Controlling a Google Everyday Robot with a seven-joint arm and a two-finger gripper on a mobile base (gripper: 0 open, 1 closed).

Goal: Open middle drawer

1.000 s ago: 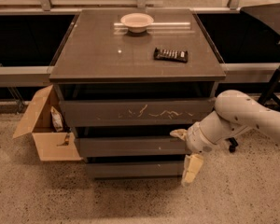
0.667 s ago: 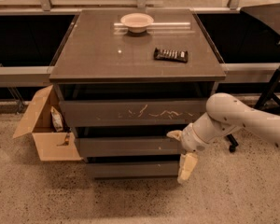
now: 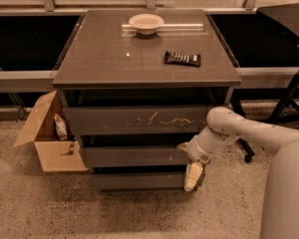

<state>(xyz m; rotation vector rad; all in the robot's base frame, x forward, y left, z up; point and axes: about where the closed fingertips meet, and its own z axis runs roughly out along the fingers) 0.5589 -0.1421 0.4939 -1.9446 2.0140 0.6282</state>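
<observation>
Gripper: you find it at the right end of the drawer stack, level with the middle drawer. Its pale fingers stand spread. One short tip points left at the upper right corner of the middle front, and the other hangs down across the right end of the lowest front.

Arm: white and jointed, it enters from the right edge of your view and bends down and left to the wrist beside the cabinet.

Middle drawer: second of three fronts, flat, dark grey-brown and handleless, with a tiny pale speck toward its right. You see only its front, with a dark gap above it and another below.

Top drawer front: taller, and marked with pale scratches right of centre.

Lowest front: narrower and set just above the floor.

Cabinet top: a flat brown surface carrying two items, well apart.

Bowl: pale and shallow, near the back edge at centre.

Dark packet: rectangular, lying flat toward the right side. You cannot tell what it is.

Cardboard box: open, on the floor just left of the cabinet, with flaps raised and a small packet inside.

Floor: speckled and pale.

Black stand legs: on the floor at the far right, behind the arm.
</observation>
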